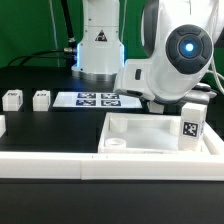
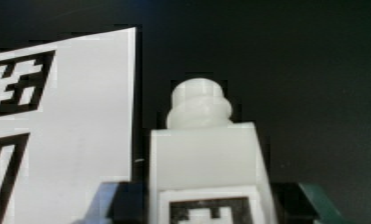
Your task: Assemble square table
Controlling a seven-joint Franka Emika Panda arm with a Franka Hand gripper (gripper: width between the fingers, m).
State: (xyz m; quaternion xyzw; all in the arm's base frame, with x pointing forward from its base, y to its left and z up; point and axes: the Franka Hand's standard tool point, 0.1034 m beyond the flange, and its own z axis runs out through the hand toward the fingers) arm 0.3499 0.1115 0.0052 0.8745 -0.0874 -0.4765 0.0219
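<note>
Closest to the exterior camera runs the long low white wall strip [image 1: 60, 160], lying along the near side of the black table [image 1: 50, 80]. Starting at the exterior view's left, the first loose leg [image 1: 12, 99] and the second loose leg [image 1: 41, 98] sit near each other but apart, tags facing up. Next comes the marker board [image 1: 95, 99], flat on the table in front of my base [image 1: 98, 50]. Further right, just behind the wall strip, the square tabletop [image 1: 150, 128] lies with its raised rim up, and a round socket [image 1: 117, 143] shows in its near left corner.

At the tabletop's right end is another leg, not held. Its long axis is upright and its tag faces the exterior camera. I cannot tell whether it touches the tabletop.

From the wrist, my gripper [image 2: 208, 208] is closed on the tagged end of a different leg, with one of my fingers [image 2: 114, 205] on each side. The leg's rounded peg [image 2: 200, 103] points toward the top of the wrist view.
</note>
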